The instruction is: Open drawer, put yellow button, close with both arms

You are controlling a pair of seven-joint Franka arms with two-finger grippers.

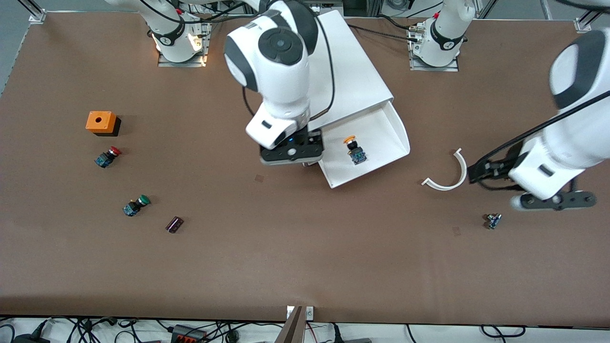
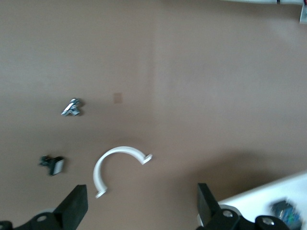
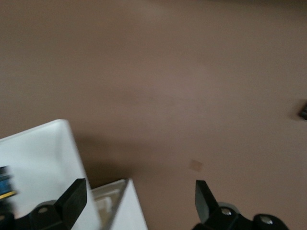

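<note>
While the drawer (image 1: 376, 143) is sitting pulled out of the white cabinet (image 1: 350, 71), the yellow button (image 1: 355, 150) is lying inside it on the tray floor, w/ cap pointing toward the cabinet. Only 1 drawer is showing as open in the front view; the right wrist view is catching the white cabinet's edge (image 3: 112, 201) beside the open one.

Right tool (image 1: 291, 155) is hanging over the drawer's corner at the right arm's end, fingers (image 3: 72, 201) spread wide, holding nothing. Left tool (image 1: 557, 200) is hovering over the bare surface (image 1: 305, 267) toward the left arm's end, also spread wide & empty, w/ its fingers (image 2: 74, 208) showing well apart in the left wrist view.

Count of loose items on the surface: 3 push-buttons total, i.e. 1 yellow in the drawer, 1 red button (image 1: 107, 157) and 1 green button (image 1: 136, 206), both toward the right arm's end. Plus 1 orange box (image 1: 101, 122) w/ a hole on top, just beside the red one, farther from the front cam. 1 small dark purple part (image 1: 174, 224) is lying near the green one. 1 white curved clip (image 1: 448, 172) is lying between drawer & left tool, and 1 small metal-and-blue part (image 1: 493, 221) is sitting nearer the front cam than that clip. 2 arms in all.
</note>
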